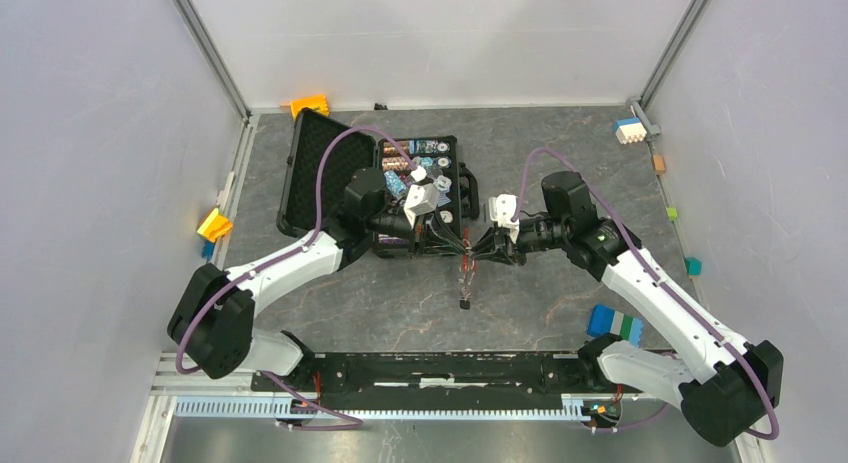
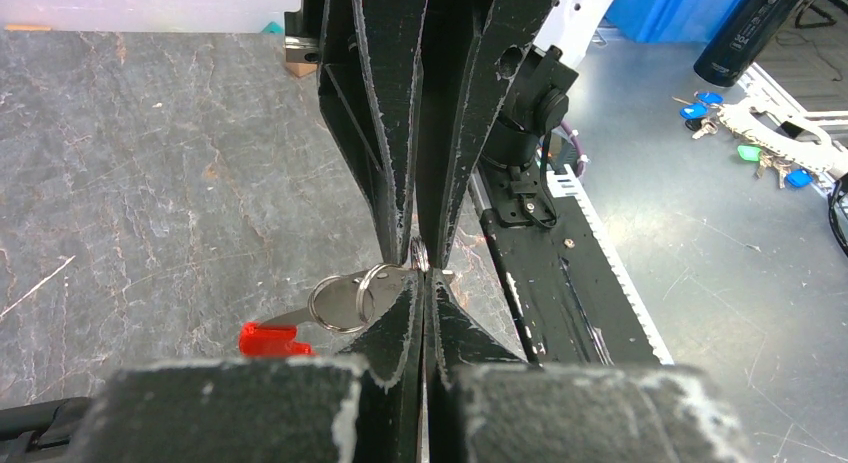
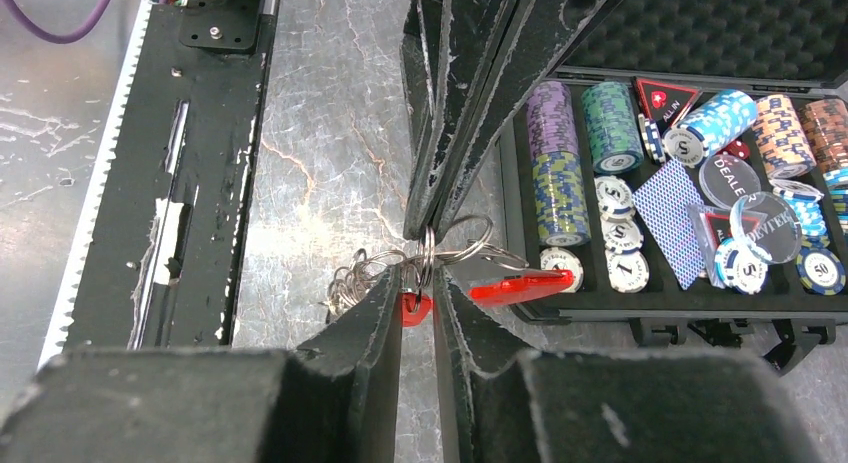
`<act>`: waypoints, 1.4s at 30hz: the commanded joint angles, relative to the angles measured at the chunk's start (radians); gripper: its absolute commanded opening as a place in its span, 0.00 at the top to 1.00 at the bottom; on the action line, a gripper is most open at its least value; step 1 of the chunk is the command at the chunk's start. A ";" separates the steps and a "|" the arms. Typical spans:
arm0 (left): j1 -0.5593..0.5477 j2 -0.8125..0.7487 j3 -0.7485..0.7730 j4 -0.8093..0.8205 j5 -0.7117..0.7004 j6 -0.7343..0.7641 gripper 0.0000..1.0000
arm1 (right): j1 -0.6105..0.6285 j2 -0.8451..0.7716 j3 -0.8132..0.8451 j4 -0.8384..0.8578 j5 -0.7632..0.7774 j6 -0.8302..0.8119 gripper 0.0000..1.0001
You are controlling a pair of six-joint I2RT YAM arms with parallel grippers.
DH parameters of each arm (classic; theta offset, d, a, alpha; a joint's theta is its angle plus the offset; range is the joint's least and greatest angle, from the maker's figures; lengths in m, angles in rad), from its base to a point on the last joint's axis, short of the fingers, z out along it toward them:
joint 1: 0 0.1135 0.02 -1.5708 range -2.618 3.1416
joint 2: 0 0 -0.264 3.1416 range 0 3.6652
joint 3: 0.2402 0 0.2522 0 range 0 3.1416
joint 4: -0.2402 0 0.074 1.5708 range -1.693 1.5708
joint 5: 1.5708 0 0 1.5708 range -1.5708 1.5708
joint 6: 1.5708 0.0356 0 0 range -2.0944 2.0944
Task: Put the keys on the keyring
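My two grippers meet tip to tip above the table in front of the case. My left gripper point(image 1: 458, 245) point(image 2: 425, 275) is shut on the thin silvery keyring point(image 2: 421, 255), edge-on between its tips. Linked rings point(image 2: 340, 299) and the long red tag point(image 2: 272, 338) hang beside it. My right gripper point(image 1: 480, 248) point(image 3: 418, 285) is closing on the keyring, beside the red-headed key point(image 3: 413, 306). The tag point(image 3: 522, 285) sticks out to the right and the chain point(image 3: 350, 279) bunches to the left. In the top view the chain point(image 1: 465, 275) dangles below the tips. I can make out blue-headed keys off to the side.
An open black case point(image 1: 312, 173) of poker chips point(image 3: 560, 173) stands just behind the grippers. Coloured blocks lie around the edges: orange point(image 1: 310, 105), yellow point(image 1: 214, 224), white and blue point(image 1: 628, 131), blue and green point(image 1: 615, 324). A black rail point(image 1: 440, 371) runs along the near edge.
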 commanded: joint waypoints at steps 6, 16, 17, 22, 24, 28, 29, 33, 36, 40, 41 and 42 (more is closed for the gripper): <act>0.002 -0.033 0.006 0.057 0.029 -0.011 0.98 | -0.007 0.003 0.003 0.036 -0.031 0.026 0.84; 0.002 -0.038 0.000 0.019 0.009 0.040 0.98 | -0.009 -0.007 0.036 -0.002 0.048 -0.006 1.00; 0.002 -0.038 0.011 -0.023 -0.002 0.071 0.98 | -0.008 -0.005 0.043 -0.009 0.066 -0.011 1.00; 0.002 -0.041 0.086 -0.243 -0.091 0.218 0.85 | -0.004 0.018 0.089 -0.069 0.149 -0.032 1.00; 0.002 -0.041 0.119 -0.327 -0.120 0.281 0.79 | 0.001 0.027 0.100 -0.087 0.177 -0.036 1.00; 0.001 -0.039 0.177 -0.485 -0.147 0.394 0.65 | 0.017 0.031 0.102 -0.096 0.233 -0.036 1.00; 0.001 -0.039 0.183 -0.502 -0.152 0.410 0.63 | 0.021 0.033 0.107 -0.100 0.245 -0.037 1.00; -0.007 -0.030 0.190 -0.505 -0.163 0.439 0.59 | 0.060 0.049 0.129 -0.114 0.312 -0.037 1.00; -0.016 -0.010 0.202 -0.504 -0.173 0.452 0.58 | 0.091 0.063 0.148 -0.124 0.363 -0.037 1.00; -0.019 0.013 0.192 -0.461 -0.187 0.443 0.57 | 0.125 0.080 0.173 -0.141 0.419 -0.035 1.00; -0.020 0.015 0.186 -0.448 -0.182 0.441 0.57 | 0.129 0.082 0.176 -0.144 0.432 -0.035 1.00; -0.021 0.018 0.179 -0.436 -0.174 0.438 0.57 | 0.134 0.084 0.180 -0.144 0.443 -0.034 1.00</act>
